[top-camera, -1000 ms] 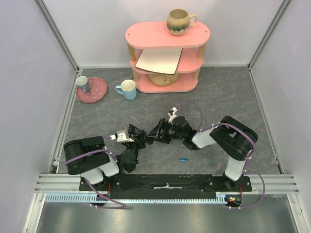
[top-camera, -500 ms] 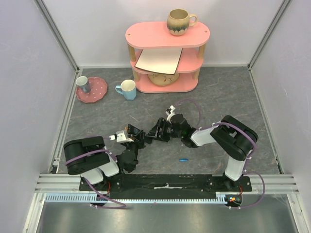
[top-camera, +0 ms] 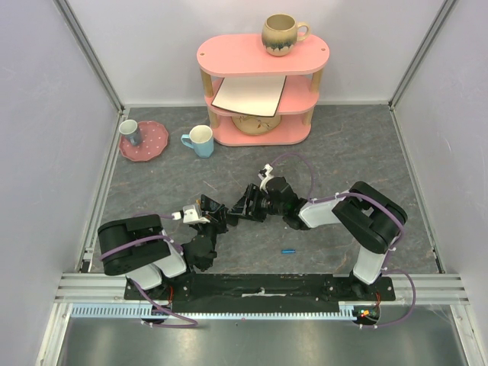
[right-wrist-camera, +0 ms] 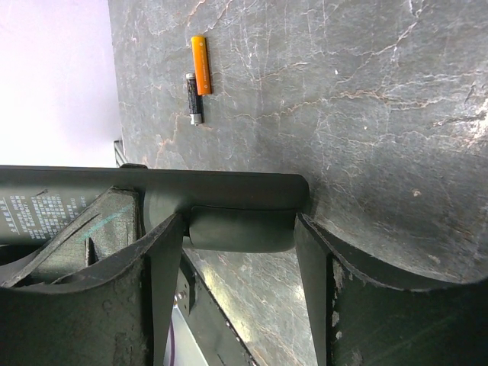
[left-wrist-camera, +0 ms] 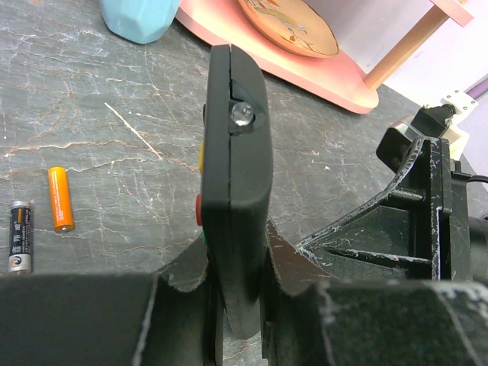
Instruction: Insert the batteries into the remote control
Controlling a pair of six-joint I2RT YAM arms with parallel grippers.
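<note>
The left hand (left-wrist-camera: 238, 305) was pinching the remote control (left-wrist-camera: 236, 152) around the middle of its length, one finger on each broad face. The remote was held steeply upright. Its long axis ran down toward the counter, and the end with the small clear bulb pointed up. Its coloured buttons faced left.

The right hand (right-wrist-camera: 240, 225) came in from the right. Its fingers (right-wrist-camera: 156, 290) stood spread on either side of the remote's rounded end, which filled the gap between them. I cannot tell whether they were pressing on it.

From above, the left arm (top-camera: 141, 244) and the right arm (top-camera: 366, 217) were both folded low. Their hands met over the middle of the counter (top-camera: 343, 152).

The right hand crowded the remote's right side. To its left lay a stretch of bare counter, then the orange battery (left-wrist-camera: 60, 198) and the black battery (left-wrist-camera: 20, 236). They lay near each other and well apart from both hands. A small blue battery (top-camera: 288, 250) lay alone on the counter near the arm bases, with open room around it. A blue mug (left-wrist-camera: 141, 15) stood beyond the remote, just in front of the shelf.
</note>
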